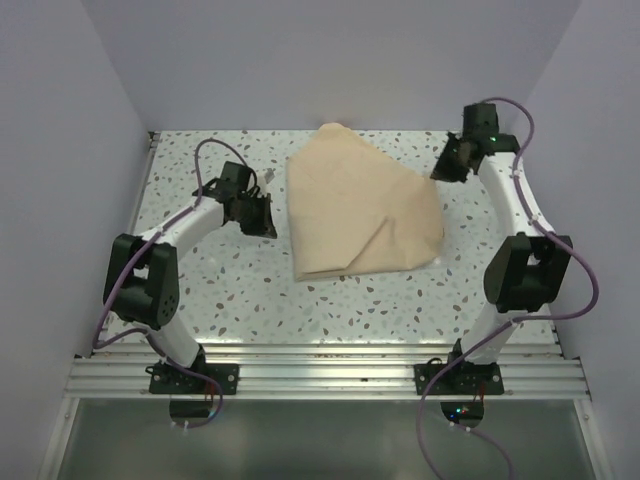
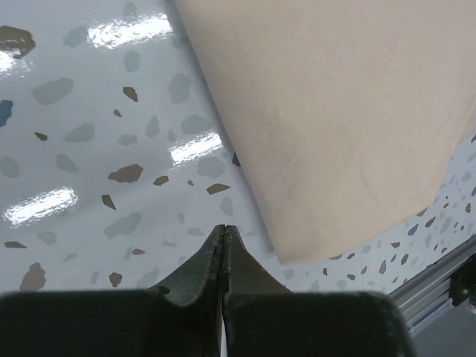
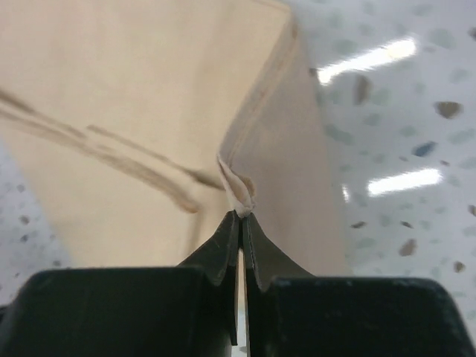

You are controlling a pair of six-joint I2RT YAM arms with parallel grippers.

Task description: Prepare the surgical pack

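Wrap: large tan paper-like sheet (image 1: 360, 210), folded
Left gripper (image 2: 224, 229): pressed together — empty
Right gripper (image 3: 242, 216): pinching the sheet's edge

The wrap sheet (image 1: 360, 205) looks matt, tan and faintly textured, like paper or cloth; the speckled tabletop (image 1: 230, 290) is smooth and glossy; the ribbed rail (image 1: 320, 375) looks like pale metal.
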